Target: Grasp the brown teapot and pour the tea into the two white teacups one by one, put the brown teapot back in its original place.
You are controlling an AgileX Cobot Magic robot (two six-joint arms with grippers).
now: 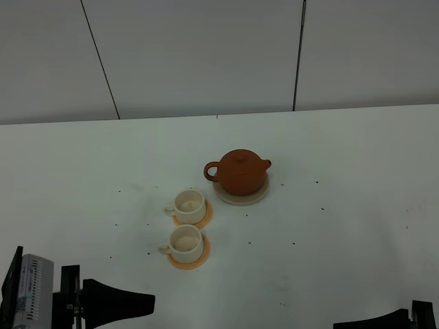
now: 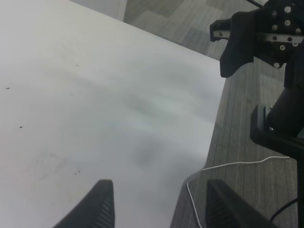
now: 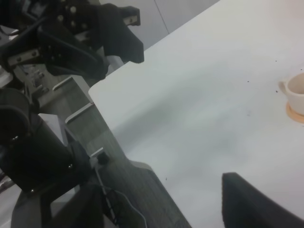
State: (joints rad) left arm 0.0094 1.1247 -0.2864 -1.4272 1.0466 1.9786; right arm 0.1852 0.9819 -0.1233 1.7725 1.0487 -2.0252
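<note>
The brown teapot (image 1: 239,171) stands on the cream trivet disc (image 1: 241,197) near the table's middle, handle to the left, spout to the right. The two white teacups sit on orange coasters in front and left of it: a far cup (image 1: 189,205) and a near cup (image 1: 185,241). My left gripper (image 1: 116,301) is at the front left edge, far from the cups; the left wrist view shows it (image 2: 159,209) open and empty. My right gripper (image 1: 384,321) is at the front right edge. In the right wrist view both fingers show, set apart, and one cup (image 3: 297,90) shows at the frame's edge.
The white table (image 1: 329,226) has small dark specks. The table's front edge and grey floor (image 2: 247,142) show beside the left gripper, with a white cable (image 2: 228,166). The other arm (image 2: 261,33) shows in each wrist view (image 3: 85,38).
</note>
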